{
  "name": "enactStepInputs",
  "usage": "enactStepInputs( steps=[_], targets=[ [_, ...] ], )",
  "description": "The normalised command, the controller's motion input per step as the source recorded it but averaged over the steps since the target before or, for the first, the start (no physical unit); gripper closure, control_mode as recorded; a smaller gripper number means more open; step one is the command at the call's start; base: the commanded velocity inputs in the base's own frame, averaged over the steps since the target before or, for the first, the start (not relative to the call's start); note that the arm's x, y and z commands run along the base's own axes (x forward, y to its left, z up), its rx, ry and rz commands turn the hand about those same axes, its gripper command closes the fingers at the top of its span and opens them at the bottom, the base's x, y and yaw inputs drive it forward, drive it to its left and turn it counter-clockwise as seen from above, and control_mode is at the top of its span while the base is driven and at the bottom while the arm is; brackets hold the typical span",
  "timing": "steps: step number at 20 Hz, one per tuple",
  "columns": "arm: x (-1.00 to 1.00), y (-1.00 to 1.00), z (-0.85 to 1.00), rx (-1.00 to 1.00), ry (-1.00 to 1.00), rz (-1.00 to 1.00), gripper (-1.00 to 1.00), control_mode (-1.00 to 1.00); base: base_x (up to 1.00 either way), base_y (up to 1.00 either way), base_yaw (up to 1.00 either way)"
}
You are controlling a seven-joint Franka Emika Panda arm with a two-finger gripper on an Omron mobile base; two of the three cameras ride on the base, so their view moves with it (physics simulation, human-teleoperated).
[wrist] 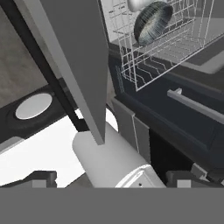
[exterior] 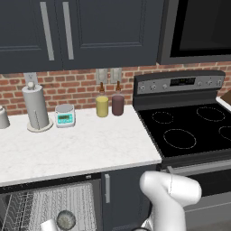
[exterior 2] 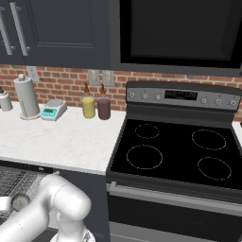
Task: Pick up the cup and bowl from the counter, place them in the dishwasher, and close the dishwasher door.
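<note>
The dishwasher [exterior: 49, 203] stands open under the white counter [exterior: 81, 149], its white wire rack showing. In the rack lie the dark speckled bowl [exterior: 66, 219] and, just left of it, the pale cup [exterior: 48, 224]. From the right base view the bowl [exterior 2: 20, 202] and cup [exterior 2: 4, 203] sit at the lower left, beside my arm. The hand view has the bowl [wrist: 153, 22] on its side in the rack and the cup [wrist: 140, 4] at the top edge. Below them is the cabinet door [wrist: 175, 118] with its silver bar handle [wrist: 194, 105]. My gripper [wrist: 116, 177] is open and holds nothing.
On the counter stand a paper towel roll [exterior: 36, 108], a small scale [exterior: 65, 115], a yellow bottle [exterior: 102, 104], a maroon bottle [exterior: 117, 103] and a grey canister [exterior: 2, 118]. The black stovetop [exterior: 189, 128] lies to the right. A flat grey panel [wrist: 74, 65] crosses close to the hand.
</note>
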Motion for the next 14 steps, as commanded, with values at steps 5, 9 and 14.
enactStepInputs(
  steps=[5, 9, 14],
  targets=[
    [-0.01, 0.07, -0.35, 0.0, -0.07, 0.01, -1.0, -1.0, 0.0, 0.0, 0.0],
    [0.05, 0.23, -0.61, 0.0, -0.15, 0.0, -1.0, -1.0, 0.0, 0.0, 0.0],
    [0.03, 0.24, -0.47, 0.0, -0.21, 0.02, -1.0, -1.0, 0.0, 0.0, 0.0]
  ],
)
